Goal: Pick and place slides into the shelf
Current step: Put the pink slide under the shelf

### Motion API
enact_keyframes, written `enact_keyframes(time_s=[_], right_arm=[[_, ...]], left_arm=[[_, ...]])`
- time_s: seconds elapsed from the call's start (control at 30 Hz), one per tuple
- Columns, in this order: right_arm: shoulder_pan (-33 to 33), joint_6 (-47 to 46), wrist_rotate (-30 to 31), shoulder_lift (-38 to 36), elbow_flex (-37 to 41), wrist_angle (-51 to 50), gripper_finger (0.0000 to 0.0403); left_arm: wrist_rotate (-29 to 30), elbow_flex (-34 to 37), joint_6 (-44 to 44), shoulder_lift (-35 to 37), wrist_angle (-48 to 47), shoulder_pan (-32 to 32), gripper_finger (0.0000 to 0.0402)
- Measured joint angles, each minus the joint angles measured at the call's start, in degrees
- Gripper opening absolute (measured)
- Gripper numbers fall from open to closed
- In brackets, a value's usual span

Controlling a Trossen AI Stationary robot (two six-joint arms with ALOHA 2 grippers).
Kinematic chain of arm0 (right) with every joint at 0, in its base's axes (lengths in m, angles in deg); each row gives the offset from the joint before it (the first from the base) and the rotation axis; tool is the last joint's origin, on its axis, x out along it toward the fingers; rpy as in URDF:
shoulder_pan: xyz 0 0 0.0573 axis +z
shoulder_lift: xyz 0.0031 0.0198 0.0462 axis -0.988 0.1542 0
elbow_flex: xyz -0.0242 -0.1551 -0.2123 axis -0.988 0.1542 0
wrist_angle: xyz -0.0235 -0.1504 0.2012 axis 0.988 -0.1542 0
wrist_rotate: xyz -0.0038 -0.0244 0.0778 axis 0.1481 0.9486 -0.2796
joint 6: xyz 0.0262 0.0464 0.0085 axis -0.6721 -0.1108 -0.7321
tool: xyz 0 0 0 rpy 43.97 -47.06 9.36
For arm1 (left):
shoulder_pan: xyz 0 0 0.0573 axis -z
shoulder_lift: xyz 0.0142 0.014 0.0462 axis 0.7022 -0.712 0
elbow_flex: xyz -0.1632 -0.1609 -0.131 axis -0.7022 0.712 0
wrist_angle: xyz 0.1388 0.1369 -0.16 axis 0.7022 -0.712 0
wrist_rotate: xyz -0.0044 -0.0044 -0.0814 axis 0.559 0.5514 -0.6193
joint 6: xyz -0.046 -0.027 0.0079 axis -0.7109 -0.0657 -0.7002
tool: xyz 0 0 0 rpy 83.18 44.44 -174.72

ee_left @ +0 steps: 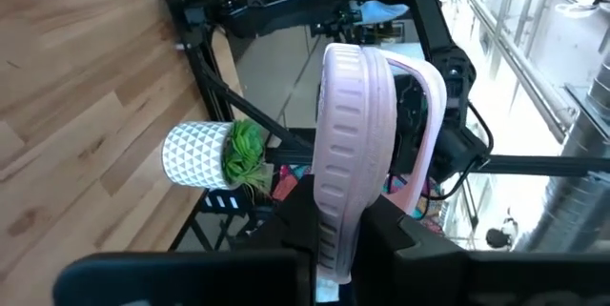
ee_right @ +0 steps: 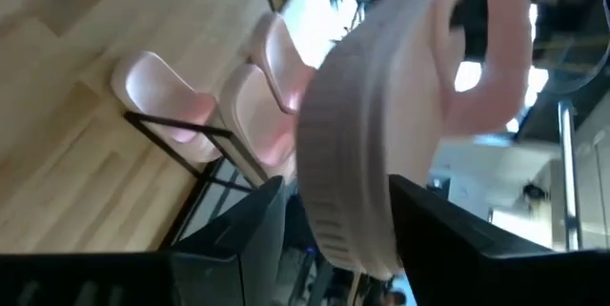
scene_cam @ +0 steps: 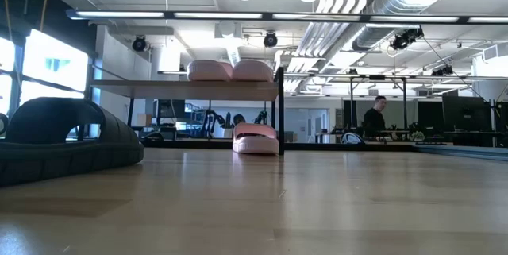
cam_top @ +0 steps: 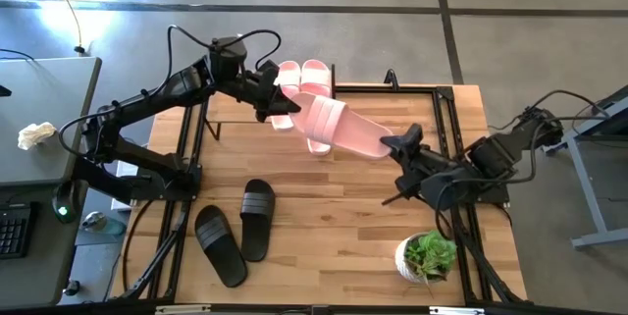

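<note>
One pale pink slide (cam_top: 343, 131) hangs in the air between my two grippers, in front of the shelf (scene_cam: 159, 85). My left gripper (cam_top: 285, 109) is shut on its strap end and my right gripper (cam_top: 397, 146) is closing on its heel end. Two pink slides (cam_top: 302, 78) lie side by side on the shelf's top board (scene_cam: 230, 70). Another pink slide (scene_cam: 255, 138) rests on the table under the shelf's right end. Two black slides (cam_top: 240, 229) lie soles down on the near left of the table; one (scene_cam: 63, 140) fills the left of the low view. My left gripper pinches the sole at the slide's strap end (ee_left: 334, 220) between its two fingers, coming level from the table's left. The slide is lifted clear and runs away from the fingers toward the other arm. Its strap (ee_left: 424, 115) stands off to one side. My right gripper is closing on the sole at the heel end (ee_right: 343, 220) between its two fingers, coming from the table's right and pointing along the slide. The slide is clear of the table, and its strap (ee_right: 486, 49) is at the end away from the gripper.
A small potted plant (cam_top: 427, 256) in a white patterned pot stands at the near right corner, close to my right arm. Bare wooden tabletop (cam_top: 334, 217) lies between the black slides and the plant. A person is near desks in the room beyond (scene_cam: 373, 120).
</note>
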Motion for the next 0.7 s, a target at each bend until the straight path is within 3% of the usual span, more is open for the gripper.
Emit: enact_keyframes(time_s=[0.13,0.37,0.7], right_arm=[[-1.16,-1.38,0.87,-0.08,0.00,-0.10,0.0141],[-1.41,-1.92,-0.68,-0.09,0.00,-0.08,0.0030],[-1.30,-6.07,0.13,-0.07,0.00,-0.24,0.0027]], left_arm=[[-0.68,0.00,0.64,0.00,-0.04,0.01,0.0027],[-1.24,0.02,5.51,0.00,-0.22,-0.02,0.0031],[0.55,0.04,25.12,0.00,-0.17,-0.02,0.0048]])
